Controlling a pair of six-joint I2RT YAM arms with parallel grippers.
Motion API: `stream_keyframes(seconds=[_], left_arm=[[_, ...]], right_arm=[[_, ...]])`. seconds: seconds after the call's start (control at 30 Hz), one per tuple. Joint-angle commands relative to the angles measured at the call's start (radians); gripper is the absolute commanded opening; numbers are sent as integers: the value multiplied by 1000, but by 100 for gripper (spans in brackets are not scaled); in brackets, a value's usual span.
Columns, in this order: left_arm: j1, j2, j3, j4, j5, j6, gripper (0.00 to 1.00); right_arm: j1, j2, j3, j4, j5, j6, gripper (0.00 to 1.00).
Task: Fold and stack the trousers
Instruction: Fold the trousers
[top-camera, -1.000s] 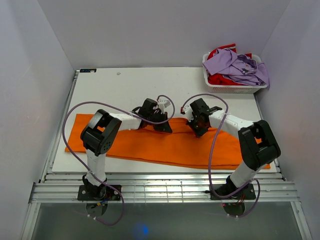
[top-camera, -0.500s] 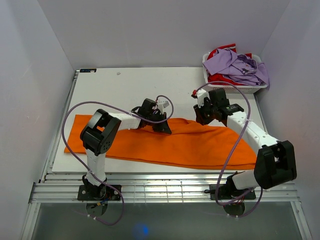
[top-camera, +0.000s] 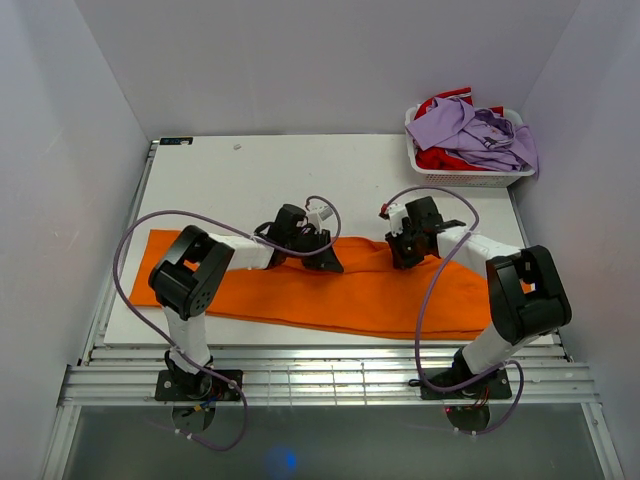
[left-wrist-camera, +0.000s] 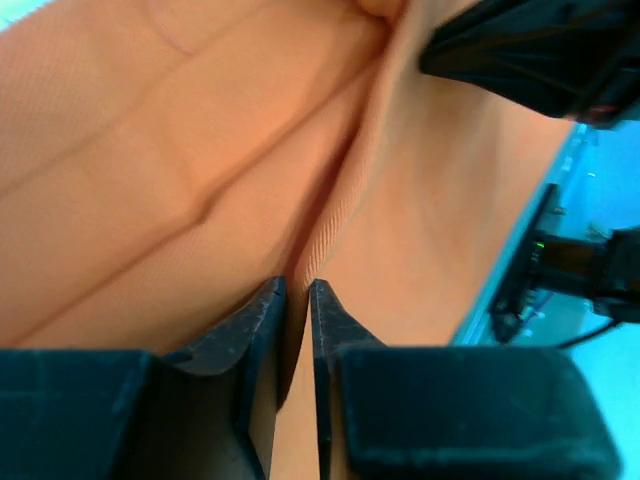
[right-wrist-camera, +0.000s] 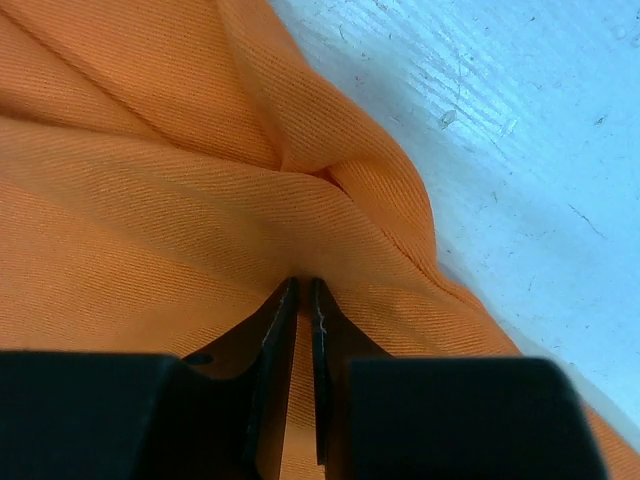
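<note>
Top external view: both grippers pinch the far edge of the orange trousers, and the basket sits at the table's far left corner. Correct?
No: the basket sits at the far right corner, as the top external view shows. The left gripper and right gripper are at a fold in the trousers, short of the far edge.

The overhead view is lit brightly and evenly from above. The white counter (top-camera: 250, 180) is shown without glare, and only faint, soft shadows are laid on the trousers (top-camera: 260, 290). That picture is sharp throughout, though its bottom is dimmer, with a small blue glint. In the left wrist view the cloth is softly blurred and warm-toned. The left hand (left-wrist-camera: 297, 290) is rendered as a dark, unfocused mass, and the right edge is tinted cyan. In the right wrist view the weave is resolved crisply, the counter is given a bluish cast, and the right hand (right-wrist-camera: 304, 285) is underexposed.
</note>
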Motion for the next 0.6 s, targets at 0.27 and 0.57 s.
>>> stream_keyframes(seconds=[0.27,0.57], left_arm=[[10,-27,118,174,105,-260,48],[-35,191,201,320,77,-433,58]], right_arm=[[-6,-79,-155,163,-42,6,8],[-6,-128,-226,245,-56,17,8]])
